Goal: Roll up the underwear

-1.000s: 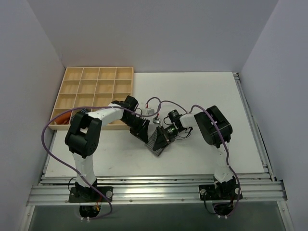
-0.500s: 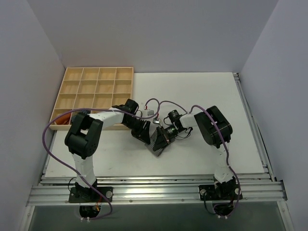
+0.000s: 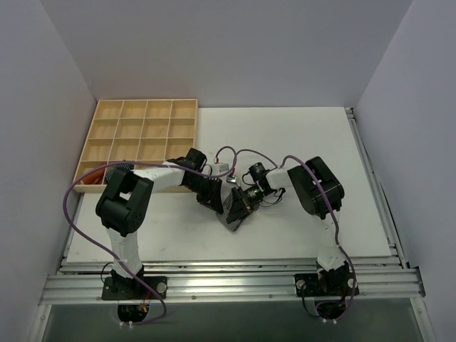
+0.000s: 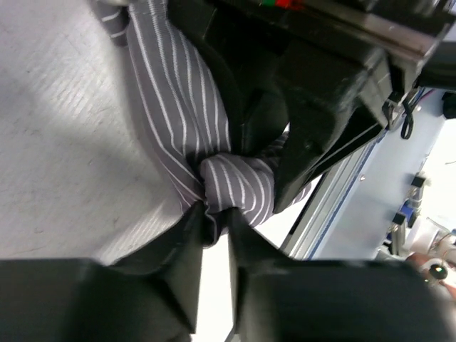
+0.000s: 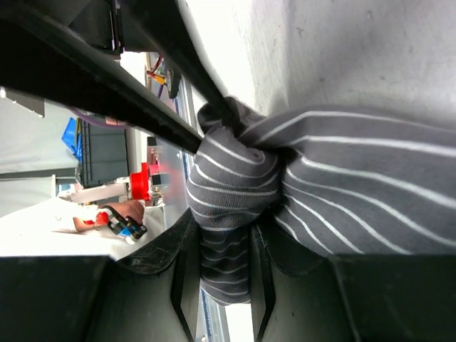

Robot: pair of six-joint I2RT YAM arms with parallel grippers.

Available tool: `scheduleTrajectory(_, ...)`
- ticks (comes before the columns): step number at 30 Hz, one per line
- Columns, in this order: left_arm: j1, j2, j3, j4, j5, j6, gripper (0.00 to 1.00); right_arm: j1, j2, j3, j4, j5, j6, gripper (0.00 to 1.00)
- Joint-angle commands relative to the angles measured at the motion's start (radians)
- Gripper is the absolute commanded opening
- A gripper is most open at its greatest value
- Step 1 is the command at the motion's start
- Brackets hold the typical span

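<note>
Underwear point(image 3: 233, 214) bunched near the centre of the surface point(image 3: 306, 135), left end effector point(image 4: 216, 213) clamped on one fold, right end effector point(image 5: 224, 229) clamped on the adjoining fold, wooden tray point(image 3: 146, 101) located far left.

The left arm point(image 3: 125, 242) and the right arm point(image 3: 317, 189) are built of white tubular links between bulky matte-black joint housings. A thin purple cable point(image 3: 69, 205) loops loosely along each arm. The right gripper point(image 5: 222, 228) has matte-black fingers point(image 5: 158, 256) with a fine diamond-textured surface.
</note>
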Motion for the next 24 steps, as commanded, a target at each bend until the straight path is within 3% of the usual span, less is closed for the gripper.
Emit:
scheduleTrajectory(1, -0.03, 0.017, 0.019, 0.033, 0.037, -0.014, 0.16, 0.006, 0.035, -0.023, -0.017, 0.265, -0.006, 0.22)
scheduleTrajectory(3, -0.035, 0.035, 0.037, -0.008, 0.005, 0.0, 0.03, 0.006, 0.013, -0.03, 0.0, 0.342, 0.023, 0.25)
scheduleTrajectory(7, -0.047, 0.043, 0.046, -0.028, -0.013, 0.004, 0.02, 0.005, -0.059, -0.054, 0.1, 0.443, 0.181, 0.32)
scheduleTrajectory(12, -0.061, 0.061, 0.08, -0.059, -0.03, 0.009, 0.02, 0.003, -0.129, -0.095, 0.158, 0.567, 0.229, 0.37)
scheduleTrajectory(24, -0.064, 0.094, 0.112, -0.103, -0.052, 0.018, 0.02, -0.012, -0.238, -0.172, 0.195, 0.656, 0.258, 0.48)
